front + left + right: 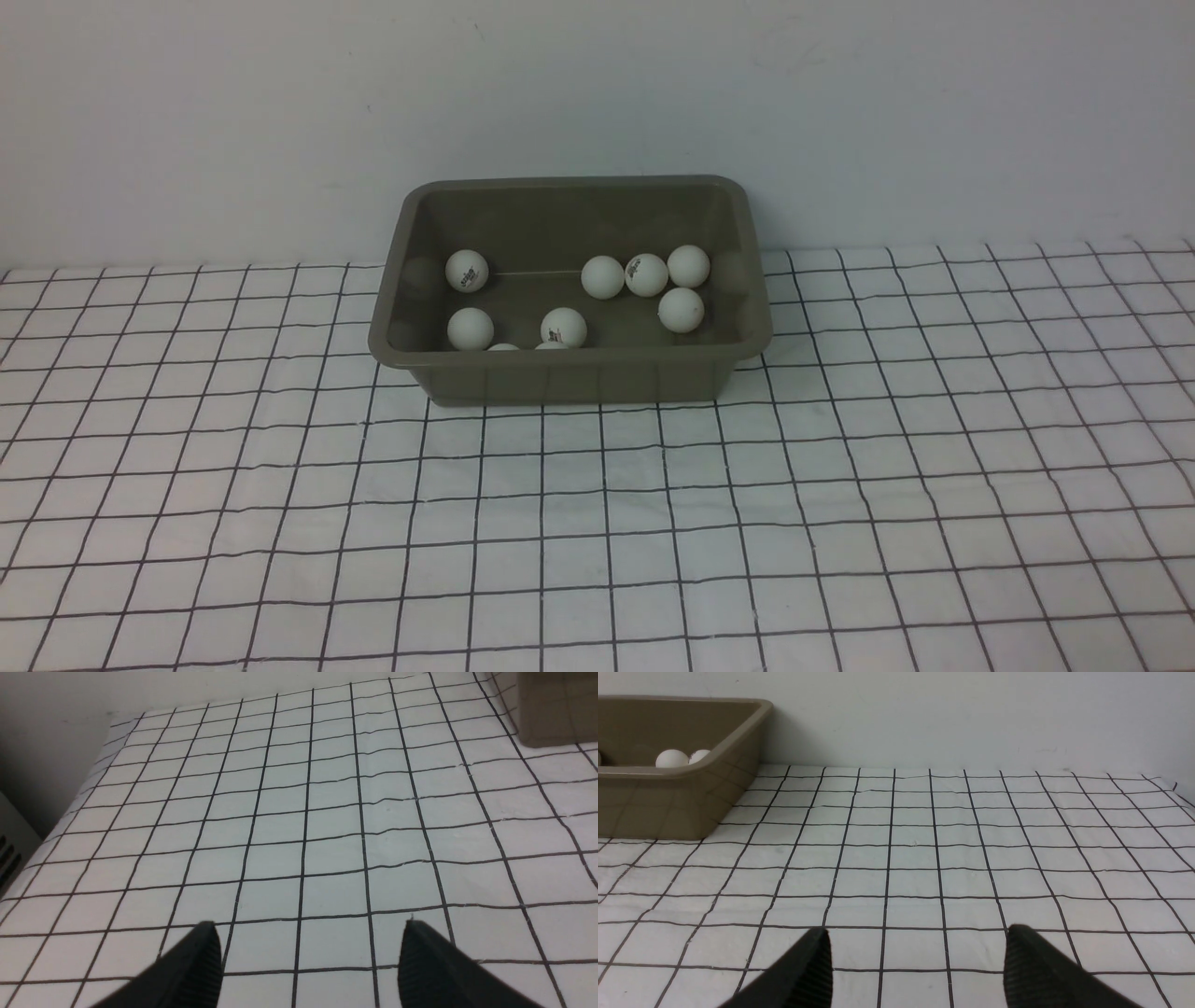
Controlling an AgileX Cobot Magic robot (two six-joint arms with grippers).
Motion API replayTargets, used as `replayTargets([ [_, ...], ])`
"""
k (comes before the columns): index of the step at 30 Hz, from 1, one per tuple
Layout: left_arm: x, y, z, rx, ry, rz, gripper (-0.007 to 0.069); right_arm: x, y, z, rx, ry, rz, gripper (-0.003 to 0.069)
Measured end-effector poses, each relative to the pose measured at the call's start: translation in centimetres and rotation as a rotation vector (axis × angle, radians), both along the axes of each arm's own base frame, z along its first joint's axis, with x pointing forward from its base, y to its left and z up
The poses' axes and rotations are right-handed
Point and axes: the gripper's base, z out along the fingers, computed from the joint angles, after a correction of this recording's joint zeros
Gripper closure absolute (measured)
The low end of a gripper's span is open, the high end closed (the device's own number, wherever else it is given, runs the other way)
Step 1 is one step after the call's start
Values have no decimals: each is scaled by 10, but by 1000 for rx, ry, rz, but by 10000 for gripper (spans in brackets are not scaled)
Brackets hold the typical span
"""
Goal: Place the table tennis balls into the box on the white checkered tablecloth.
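The olive-grey box (569,378) stands on the white checkered tablecloth (597,523) at the back middle. Several white table tennis balls (603,277) lie inside it; two more peek over the front rim (551,345). No ball shows on the cloth. Neither arm shows in the front view. In the left wrist view my left gripper (308,933) is open and empty over bare cloth, with a corner of the box (556,709) far off. In the right wrist view my right gripper (917,938) is open and empty over cloth; the box (668,807) with two balls (671,759) showing stands well ahead.
A plain white wall (597,93) rises right behind the box. In the left wrist view the cloth ends at the table's edge (70,807), with a dark gap and a grey unit (11,849) beyond it.
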Motion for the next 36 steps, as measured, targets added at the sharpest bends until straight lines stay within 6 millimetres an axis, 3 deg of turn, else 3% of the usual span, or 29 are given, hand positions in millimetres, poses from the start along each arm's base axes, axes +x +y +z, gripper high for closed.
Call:
replayTargets([
  [36, 0, -1, 0, -63, -13, 14, 166, 0, 0, 0, 0, 0, 0, 207],
])
